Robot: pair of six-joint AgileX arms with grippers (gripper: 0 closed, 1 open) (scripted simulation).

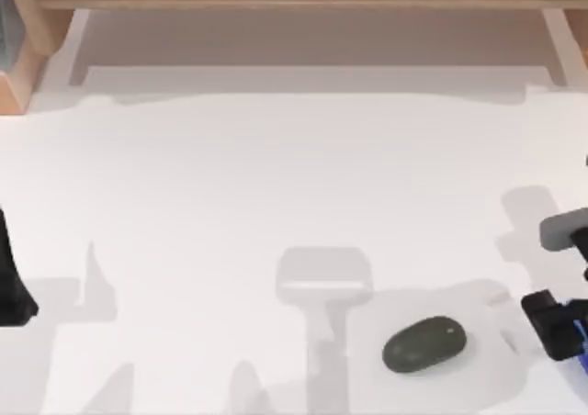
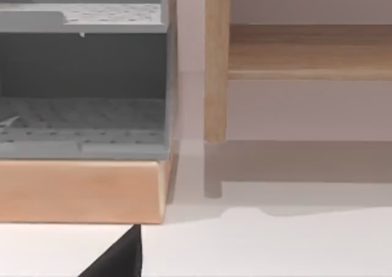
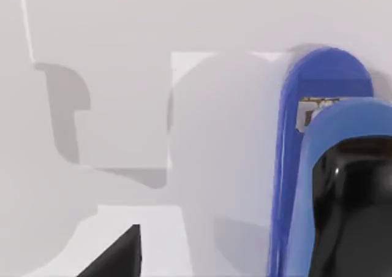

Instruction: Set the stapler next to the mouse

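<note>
At the near right edge of the white surface [image 1: 230, 204], low over it: the black right claw [image 1: 551, 316], with a grey part of its arm just beyond on the far side. Right beside that claw, at the very border of the top view: slivers of the bright-blue stapler [image 1: 581, 346]. From the right wrist view, much closer: the stapler [image 3: 318, 87] seen lengthwise, with a rounded blue end, a long narrow blue body and a glossy black end part, all against the pale surface and its grey shadows. Impossible to tell whether the right claw is open, closed or gripping the stapler, and equally impossible to tell whether the stapler is resting on the surface or lifted off it. To the left of the right claw, near but clearly apart from it: the mouse [image 1: 424, 344], a dark grey-green domed oval lying flat on the near right part of the surface, with its small light dot toward the right, far end. Well apart from the mouse, at the left edge of the surface, parked: the left arm [image 1: 13, 282], a dark shape. Only a black corner of the left claw [image 2: 119, 258] in the left wrist view, so no telling whether open or closed. Beyond it in that view: a grey perforated tray [image 2: 82, 114] on a pale wooden base, a wooden post [image 2: 215, 62] just beside the tray, and a wooden shelf [image 2: 309, 50] along the far side.
</note>
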